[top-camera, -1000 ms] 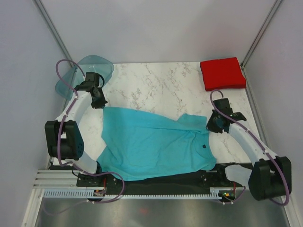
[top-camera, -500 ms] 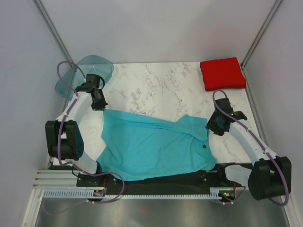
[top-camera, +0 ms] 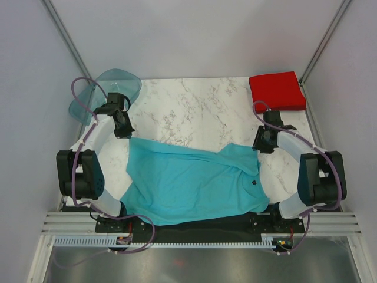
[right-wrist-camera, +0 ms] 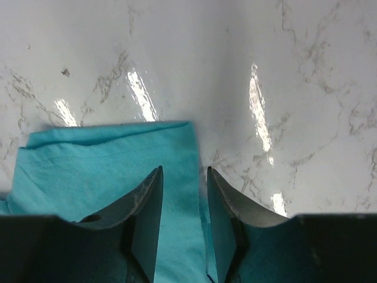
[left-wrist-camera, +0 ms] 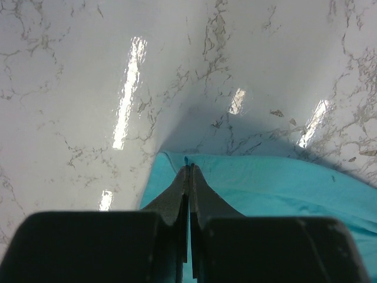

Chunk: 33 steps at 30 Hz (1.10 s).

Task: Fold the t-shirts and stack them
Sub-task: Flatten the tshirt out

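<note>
The turquoise shirt (top-camera: 188, 183) lay rumpled on the worktop (top-camera: 200, 112) — left jaws pinching its far-left corner, right jaws spread over its right edge. The red shirt (top-camera: 277, 91) lay folded at the far-right corner.

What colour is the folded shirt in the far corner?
Bright red. The folded shirt shows best in the top view.

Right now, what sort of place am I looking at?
Probably a robot test booth: a left arm and right arm bolted at a marble-look table, plain white walls boxing it in, and a turquoise shirt and folded red shirt laid out.
</note>
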Each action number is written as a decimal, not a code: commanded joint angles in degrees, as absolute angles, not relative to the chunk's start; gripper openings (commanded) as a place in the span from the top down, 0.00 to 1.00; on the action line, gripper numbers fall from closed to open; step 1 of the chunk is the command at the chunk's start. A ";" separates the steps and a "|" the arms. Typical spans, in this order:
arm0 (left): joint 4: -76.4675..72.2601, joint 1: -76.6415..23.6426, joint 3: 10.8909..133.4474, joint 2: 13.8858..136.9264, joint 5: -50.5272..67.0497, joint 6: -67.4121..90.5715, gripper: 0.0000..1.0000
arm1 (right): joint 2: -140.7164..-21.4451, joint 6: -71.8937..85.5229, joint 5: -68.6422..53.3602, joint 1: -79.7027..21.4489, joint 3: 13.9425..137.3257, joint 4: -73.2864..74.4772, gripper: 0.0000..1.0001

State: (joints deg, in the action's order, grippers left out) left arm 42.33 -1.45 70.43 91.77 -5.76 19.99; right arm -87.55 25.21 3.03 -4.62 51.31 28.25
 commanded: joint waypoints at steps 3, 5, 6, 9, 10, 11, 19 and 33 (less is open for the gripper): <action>41.66 -1.32 70.40 91.32 -5.01 18.37 0.98 | -92.54 20.74 0.09 -3.69 54.84 22.85 0.56; 41.57 -1.32 70.31 91.32 -5.10 18.28 0.98 | -94.30 20.22 0.17 -3.52 55.02 22.59 0.56; 41.57 -1.32 70.31 91.32 -5.10 18.28 0.98 | -94.74 19.87 0.18 -3.43 55.02 22.15 0.57; 41.48 -1.32 70.40 91.41 -5.27 18.28 0.98 | -95.89 18.99 0.09 -3.34 55.54 22.06 0.59; 41.48 -1.32 70.49 91.49 -5.27 18.28 0.98 | -96.32 18.90 0.17 -3.34 55.55 22.15 0.60; 41.48 -1.32 70.66 91.49 -5.19 18.37 0.98 | -96.50 18.81 0.18 -3.34 55.63 22.15 0.61; 41.31 -1.32 72.50 90.79 -4.14 18.90 0.98 | -97.13 18.02 -1.83 -3.34 57.65 23.20 1.00; 41.75 -1.23 103.25 76.04 -8.96 25.40 0.98 | -75.34 16.70 8.09 -3.25 104.13 31.38 1.00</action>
